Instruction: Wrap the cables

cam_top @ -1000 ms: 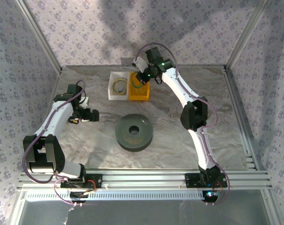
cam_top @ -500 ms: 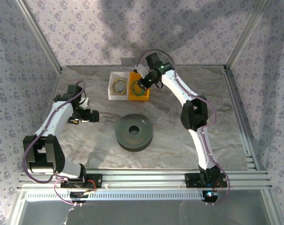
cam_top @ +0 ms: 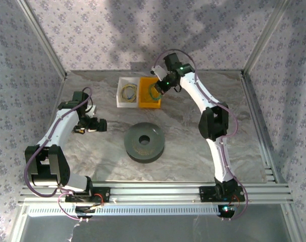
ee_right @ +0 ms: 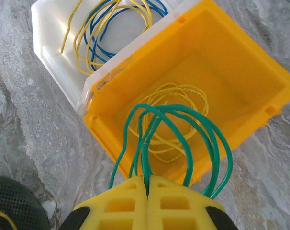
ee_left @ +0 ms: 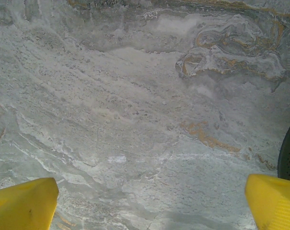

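Right wrist view gives you the right hand point(ee_right: 147, 184) pinched tight on the thin teal-green cable loop point(ee_right: 190, 153), held over the open yellow plastic bin point(ee_right: 240, 72), where a yellowish cable coil point(ee_right: 176, 103) lies. Your left hand point(ee_left: 147, 203) stands wide above the grey marble tabletop point(ee_left: 135, 96).

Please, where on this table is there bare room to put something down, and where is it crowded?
Free: the table between the dark spool and the right arm; the strip between spool and bins; the far left corner. Crowded: the white bin and yellow bin, with the right gripper holding the green cable over the yellow one.
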### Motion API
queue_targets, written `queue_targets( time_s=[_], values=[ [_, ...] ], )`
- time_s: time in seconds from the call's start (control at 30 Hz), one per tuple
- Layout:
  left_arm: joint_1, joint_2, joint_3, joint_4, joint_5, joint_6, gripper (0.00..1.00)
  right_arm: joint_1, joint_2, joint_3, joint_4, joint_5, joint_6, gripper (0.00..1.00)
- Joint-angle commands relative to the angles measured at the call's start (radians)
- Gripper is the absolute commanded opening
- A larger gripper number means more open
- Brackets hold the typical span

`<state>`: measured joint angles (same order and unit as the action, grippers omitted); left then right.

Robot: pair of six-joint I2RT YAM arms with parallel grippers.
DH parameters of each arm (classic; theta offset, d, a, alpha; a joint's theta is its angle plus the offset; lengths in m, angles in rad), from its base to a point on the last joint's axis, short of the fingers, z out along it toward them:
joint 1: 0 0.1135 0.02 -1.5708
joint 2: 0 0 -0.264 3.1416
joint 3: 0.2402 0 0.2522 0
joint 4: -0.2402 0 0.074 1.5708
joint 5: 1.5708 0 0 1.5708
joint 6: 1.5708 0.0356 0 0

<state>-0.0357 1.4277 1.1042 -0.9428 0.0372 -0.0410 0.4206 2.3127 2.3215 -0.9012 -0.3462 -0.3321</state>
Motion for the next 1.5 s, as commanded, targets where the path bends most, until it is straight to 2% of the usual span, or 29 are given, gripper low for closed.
queue_targets(
  time_s=[0.0, 0.4, 0.7, 0.8, 0.93, 1.07, 1.17, 1.3, 1.47],
  values=[
    [-0.007, -0.021, 0.005, -0.025, 0.010, 0.014, 1.00, -0.015, -0.072, -0.018, -0.062, -0.051, -0.031, 0.00],
    [-0.010, -0.045, 0.034, -0.033, 0.038, 0.005, 1.00, -0.033, -0.263, -0.244, -0.017, -0.141, -0.029, 0.00],
    [-0.051, -0.038, 0.084, 0.003, 0.135, -0.017, 1.00, -0.065, -0.535, -0.578, 0.160, -0.379, 0.102, 0.00],
    [-0.075, -0.037, 0.105, 0.046, 0.208, -0.029, 1.00, -0.083, -0.628, -0.695, 0.254, -0.502, 0.178, 0.00],
    [-0.112, -0.046, 0.126, 0.136, 0.350, -0.054, 1.00, -0.125, -0.754, -0.870, 0.522, -0.718, 0.381, 0.00],
    [-0.159, -0.080, 0.118, 0.303, 0.527, -0.084, 1.00, -0.143, -0.840, -0.966, 0.703, -0.823, 0.547, 0.00],
    [-0.187, -0.092, 0.109, 0.435, 0.655, -0.129, 1.00, -0.140, -0.875, -0.991, 0.791, -0.861, 0.646, 0.00],
    [-0.251, -0.098, 0.078, 0.592, 0.777, -0.159, 0.95, -0.138, -0.909, -1.009, 0.786, -0.876, 0.651, 0.00],
    [-0.297, -0.122, 0.023, 0.788, 0.905, -0.236, 0.80, -0.141, -0.923, -1.034, 0.790, -0.867, 0.652, 0.00]
  ],
)
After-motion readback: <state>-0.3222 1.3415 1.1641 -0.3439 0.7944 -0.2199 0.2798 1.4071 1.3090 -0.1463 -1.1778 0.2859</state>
